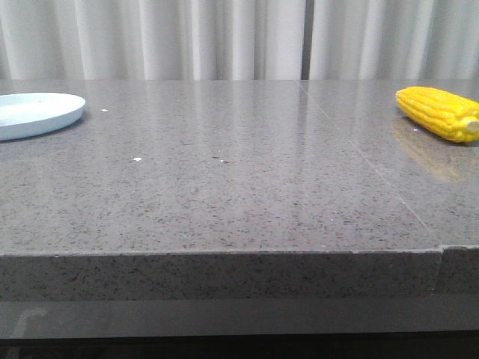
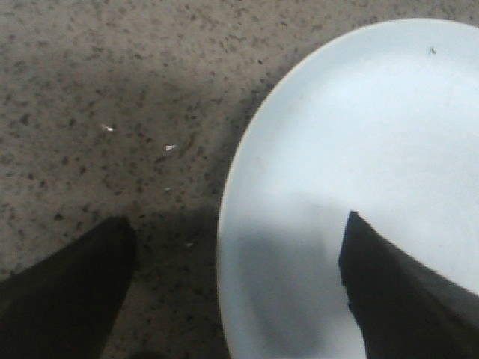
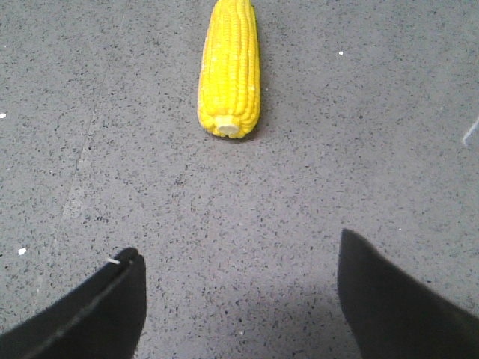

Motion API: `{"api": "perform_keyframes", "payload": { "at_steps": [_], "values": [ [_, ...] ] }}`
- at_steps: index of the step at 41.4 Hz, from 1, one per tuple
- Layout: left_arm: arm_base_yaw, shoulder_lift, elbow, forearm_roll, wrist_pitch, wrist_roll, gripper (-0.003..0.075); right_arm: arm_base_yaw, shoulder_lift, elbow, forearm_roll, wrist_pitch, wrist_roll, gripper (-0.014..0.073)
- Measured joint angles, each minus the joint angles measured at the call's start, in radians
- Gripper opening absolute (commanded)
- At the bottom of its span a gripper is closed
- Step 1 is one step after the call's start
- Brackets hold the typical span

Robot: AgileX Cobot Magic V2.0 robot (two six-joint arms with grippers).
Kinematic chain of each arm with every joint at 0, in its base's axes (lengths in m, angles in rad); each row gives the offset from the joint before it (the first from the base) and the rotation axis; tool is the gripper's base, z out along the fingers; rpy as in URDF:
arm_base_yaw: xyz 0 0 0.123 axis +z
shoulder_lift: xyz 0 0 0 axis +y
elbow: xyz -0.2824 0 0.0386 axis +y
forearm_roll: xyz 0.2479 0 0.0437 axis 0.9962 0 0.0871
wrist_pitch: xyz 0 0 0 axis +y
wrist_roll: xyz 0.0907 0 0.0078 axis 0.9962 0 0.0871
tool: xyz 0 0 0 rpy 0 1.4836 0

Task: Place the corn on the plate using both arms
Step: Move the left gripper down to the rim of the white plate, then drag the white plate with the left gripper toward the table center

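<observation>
- Layout. The corn (image 1: pixel 440 112) lies at the far right of the grey stone table (image 1: pixel 224 194); the plate (image 1: pixel 34 114) sits at the far left, cut by the frame edge. The two are well apart, one on each arm's side, which I take to be why the task calls for both arms.
- Right gripper (image 3: pixel 239 299). I see its two dark fingers spread wide, with bare table between them and nothing held. It hangs short of the corn (image 3: pixel 229 67), roughly facing the pale stub end.
- Left gripper (image 2: pixel 239 288). Its fingers are also wide apart and empty. One finger (image 2: pixel 67 292) shows over the table, the other over the plate (image 2: pixel 359 149), so the plate's rim runs between them. I cannot tell whether either finger touches anything.
- Corn, appearance. Bright yellow, with neat lengthwise rows of kernels and a flat pale stub at the end nearer the right wrist camera. It lies on its side; its tapered end is cut off in that view.
- Plate, appearance. Round, shallow, very pale blue-white, and bare.
- Status. I judge that no step is done yet.
</observation>
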Motion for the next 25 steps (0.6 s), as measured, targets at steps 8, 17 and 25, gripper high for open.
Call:
{"api": "perform_keyframes", "payload": {
  "at_steps": [8, 17, 25],
  "values": [
    [-0.01, 0.002, 0.0, 0.0, 0.0, 0.002, 0.0379, 0.0, 0.0, 0.0, 0.0, 0.0, 0.0, 0.056],
    [-0.01, 0.002, -0.001, 0.002, 0.002, 0.002, 0.0193, 0.0, 0.0, 0.0, 0.0, 0.0, 0.0, 0.056],
    [-0.01, 0.002, -0.001, 0.005, 0.002, 0.002, 0.0038, 0.0, 0.0, 0.0, 0.0, 0.0, 0.0, 0.056]
  ]
}}
